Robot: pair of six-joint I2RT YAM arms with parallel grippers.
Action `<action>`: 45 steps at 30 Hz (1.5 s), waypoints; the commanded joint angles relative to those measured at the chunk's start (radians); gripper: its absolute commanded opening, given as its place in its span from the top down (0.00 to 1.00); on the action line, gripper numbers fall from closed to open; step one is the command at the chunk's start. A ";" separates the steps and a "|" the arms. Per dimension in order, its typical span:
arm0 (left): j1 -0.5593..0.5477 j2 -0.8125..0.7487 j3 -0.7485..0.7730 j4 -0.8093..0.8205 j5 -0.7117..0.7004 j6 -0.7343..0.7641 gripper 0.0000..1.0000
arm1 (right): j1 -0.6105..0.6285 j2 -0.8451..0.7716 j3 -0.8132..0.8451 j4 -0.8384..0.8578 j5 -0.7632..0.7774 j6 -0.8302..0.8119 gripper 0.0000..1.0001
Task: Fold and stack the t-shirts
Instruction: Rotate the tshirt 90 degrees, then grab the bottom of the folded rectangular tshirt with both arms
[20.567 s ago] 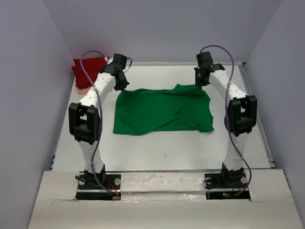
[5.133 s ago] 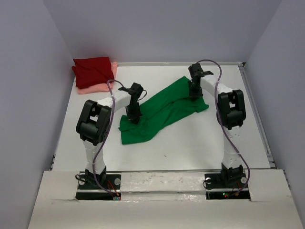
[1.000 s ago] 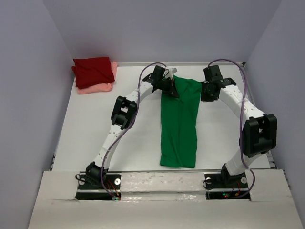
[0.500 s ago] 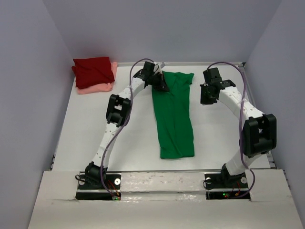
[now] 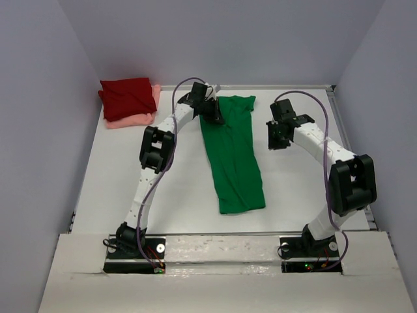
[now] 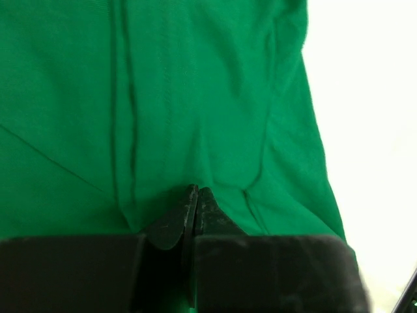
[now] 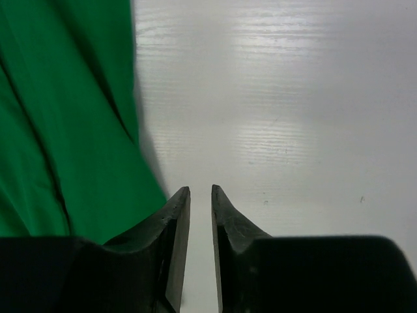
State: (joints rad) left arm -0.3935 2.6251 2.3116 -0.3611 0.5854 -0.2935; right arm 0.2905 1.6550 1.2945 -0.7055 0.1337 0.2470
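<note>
The bright green t-shirt (image 5: 234, 156) lies as a long narrow strip down the middle of the white table (image 5: 104, 176). My left gripper (image 5: 214, 112) sits at the strip's far left corner. In the left wrist view its jaws (image 6: 197, 189) are pressed together, and the green cloth (image 6: 195, 98) puckers at their tips. My right gripper (image 5: 276, 140) hovers over bare table just right of the strip. Its jaws (image 7: 201, 189) stand slightly open with only tabletop between them, and the green edge (image 7: 65, 130) lies to their left. The dark red t-shirt (image 5: 127, 96) rests folded on the salmon pink one (image 5: 133, 120) at the back left corner.
Grey walls close in the table on the left, back and right. A raised rail (image 5: 352, 156) runs along the table's right edge. The right arm's elbow (image 5: 352, 186) rises near that edge.
The left gripper has dragged the shirt's far end leftward, slanting the strip. The right gripper has let go of the far right corner, opened a little and drawn back toward me.
</note>
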 commanded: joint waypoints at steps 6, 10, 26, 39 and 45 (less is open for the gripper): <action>-0.080 -0.335 -0.038 -0.076 -0.125 0.059 0.70 | 0.013 -0.084 -0.041 0.052 -0.052 0.008 0.66; -0.116 -0.434 -0.104 -0.151 -0.228 0.021 0.69 | 0.022 -0.148 -0.113 0.070 -0.114 0.043 0.55; -0.321 -1.211 -1.360 0.106 -0.136 -0.341 0.70 | 0.032 -0.676 -0.610 0.204 -0.568 0.351 0.45; -0.484 -1.237 -1.595 0.277 -0.114 -0.455 0.67 | 0.159 -0.746 -0.727 0.124 -0.249 0.508 0.45; -0.542 -1.243 -1.607 0.269 -0.140 -0.492 0.49 | 0.236 -0.748 -0.808 0.207 -0.215 0.560 0.44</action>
State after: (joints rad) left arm -0.9081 1.3941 0.7128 -0.1253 0.4431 -0.7547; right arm 0.4850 0.9272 0.5339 -0.5667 -0.1516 0.7444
